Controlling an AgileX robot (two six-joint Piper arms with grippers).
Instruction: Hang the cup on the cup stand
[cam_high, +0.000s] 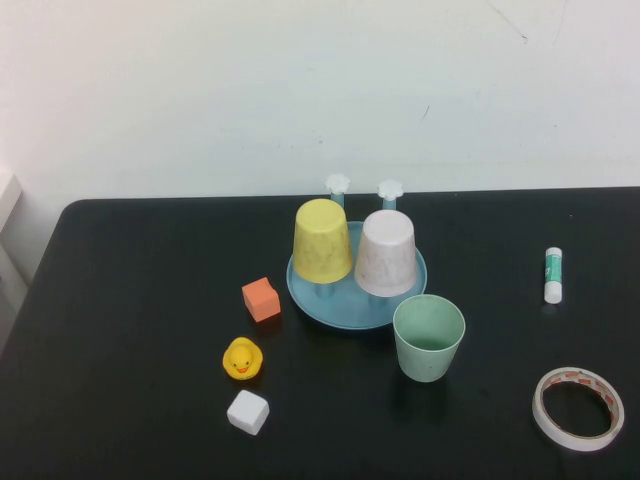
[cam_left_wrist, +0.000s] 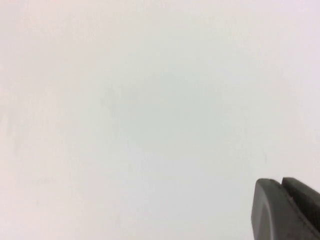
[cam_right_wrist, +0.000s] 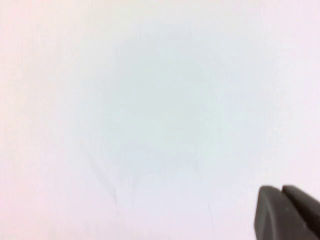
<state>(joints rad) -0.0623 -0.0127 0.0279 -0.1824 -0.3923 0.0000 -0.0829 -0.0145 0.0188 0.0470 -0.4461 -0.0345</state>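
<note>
Matte, tapered mint cup (cam_high: 429, 337) standing upright on the black table (cam_high: 130, 270), just in front of the round blue cup stand (cam_high: 345, 312), which is carrying two upturned cups; left gripper (cam_left_wrist: 283, 186) and right gripper (cam_right_wrist: 282, 191) both closed, empty, facing a white wall

Cup (cam_high: 429, 337) before cup stand (cam_high: 345, 310).

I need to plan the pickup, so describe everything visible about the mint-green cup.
The mint-green cup is a pale, matte, plastic-looking tumbler without a handle, tapering to a narrower base. It stands upright, mouth up and apparently empty, on the black table, at the near right edge of the cup stand; whether they touch cannot be told. Nothing holds it: the left gripper and right gripper are shut, facing a pale wall.
</note>
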